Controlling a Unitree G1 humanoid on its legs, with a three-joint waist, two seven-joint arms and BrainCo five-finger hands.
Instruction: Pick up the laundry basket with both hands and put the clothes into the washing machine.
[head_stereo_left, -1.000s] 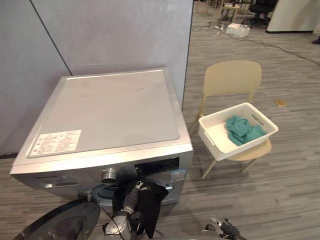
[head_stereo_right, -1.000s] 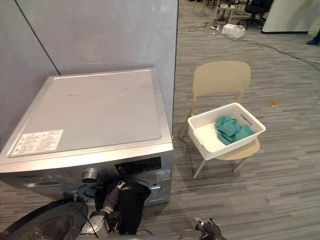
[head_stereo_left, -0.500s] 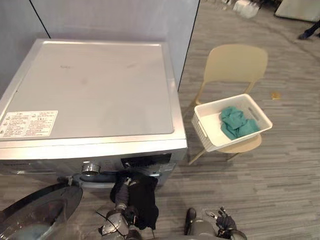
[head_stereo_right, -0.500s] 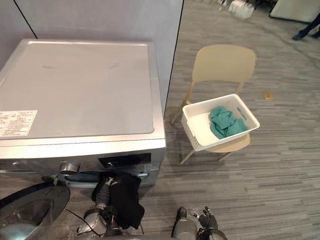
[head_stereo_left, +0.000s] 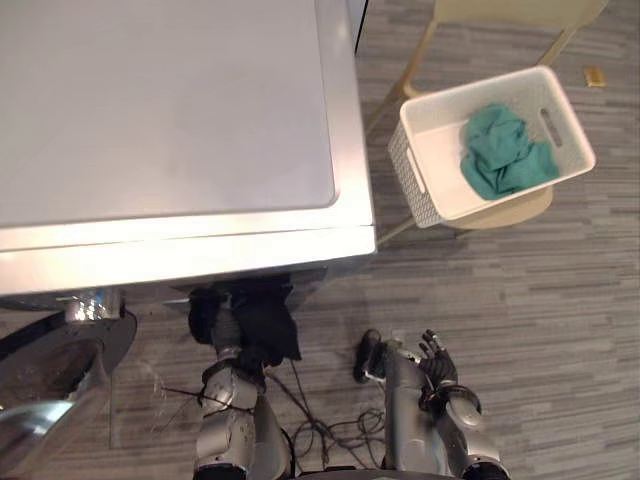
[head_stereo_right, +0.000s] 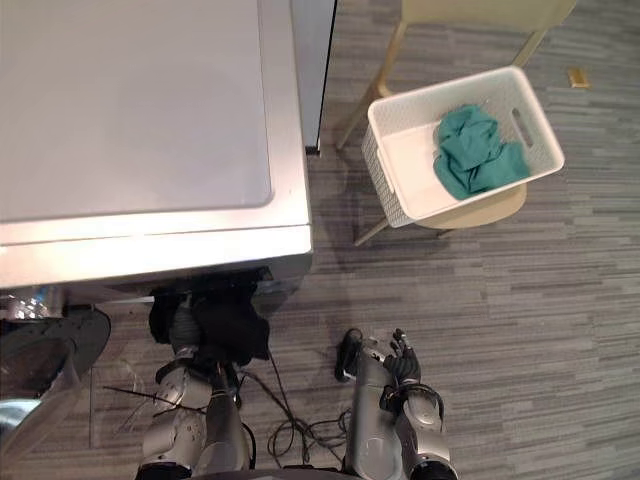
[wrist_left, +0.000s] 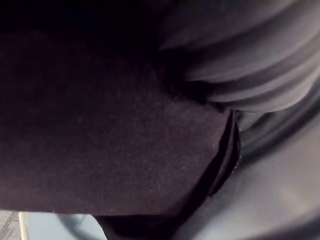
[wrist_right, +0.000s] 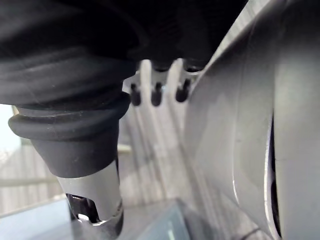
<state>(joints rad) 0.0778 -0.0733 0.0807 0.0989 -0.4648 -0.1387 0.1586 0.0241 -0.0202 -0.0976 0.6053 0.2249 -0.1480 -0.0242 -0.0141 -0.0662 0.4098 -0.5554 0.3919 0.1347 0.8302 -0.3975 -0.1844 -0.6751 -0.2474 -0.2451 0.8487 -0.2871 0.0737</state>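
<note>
Dark garment at the washing machine hides my left robot hand, so I cannot tell its grip. My right robot hand hangs slack, and the teal clothes wait in the basket.

Mostly buried in black cloth under washing machine front edge: left hand. Cropped right of machine: chair back; cropped left: door.

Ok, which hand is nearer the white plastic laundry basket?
Right. The right hand hangs low, apart from the basket; the left hand is farther, in black cloth at the silver washing machine.
</note>
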